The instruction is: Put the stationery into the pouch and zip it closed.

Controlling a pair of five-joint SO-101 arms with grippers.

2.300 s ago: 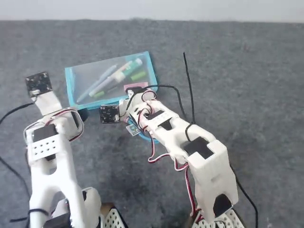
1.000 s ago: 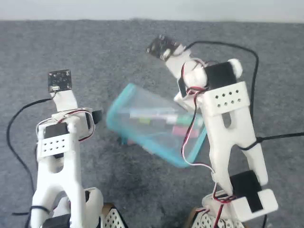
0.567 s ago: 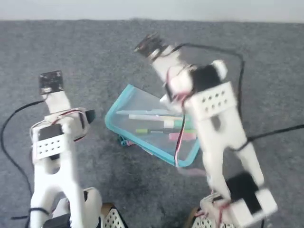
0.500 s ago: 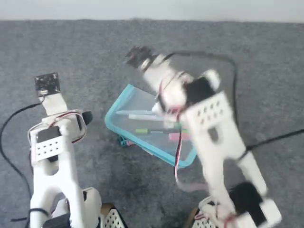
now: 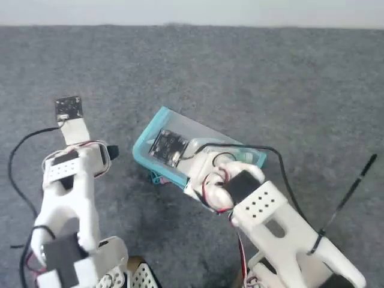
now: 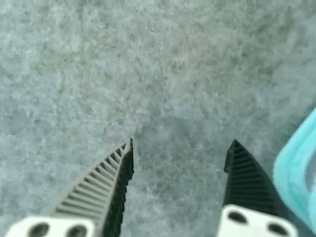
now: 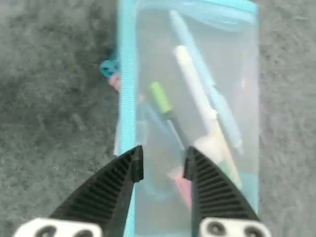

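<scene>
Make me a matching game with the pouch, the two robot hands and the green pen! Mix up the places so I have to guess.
Things:
1. pouch
2. left hand
3. right hand
4. green pen

Places:
A. open over the bare grey mat, beside the pouch's edge
B. inside the see-through pouch
C. open, right above the pouch
D. lying on the grey mat between the two arms

Pairs: 1-D, 2-A, 3-C, 4-B
</scene>
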